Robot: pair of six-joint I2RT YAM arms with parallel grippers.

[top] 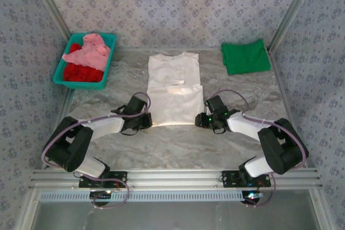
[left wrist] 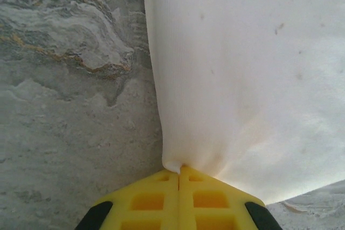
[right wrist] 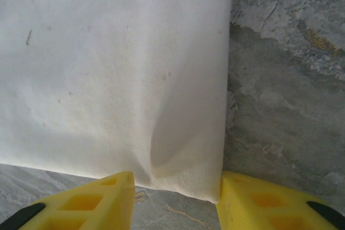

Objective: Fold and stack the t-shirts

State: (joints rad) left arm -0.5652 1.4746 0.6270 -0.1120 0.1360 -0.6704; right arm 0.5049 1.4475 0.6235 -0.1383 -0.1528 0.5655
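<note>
A cream-white t-shirt lies flat in the middle of the table, sides folded in, collar away from me. My left gripper is at its near left corner; the left wrist view shows the yellow jaws shut on a pinch of that white cloth. My right gripper is at the near right corner. In the right wrist view it stands open, the shirt's corner lying between the fingers. A folded green t-shirt rests at the back right.
At the back left stands a teal basket holding a pink shirt on top of a red one. Patterned walls close in the table on three sides. Bare marbled tabletop lies between the shirt and the arm bases.
</note>
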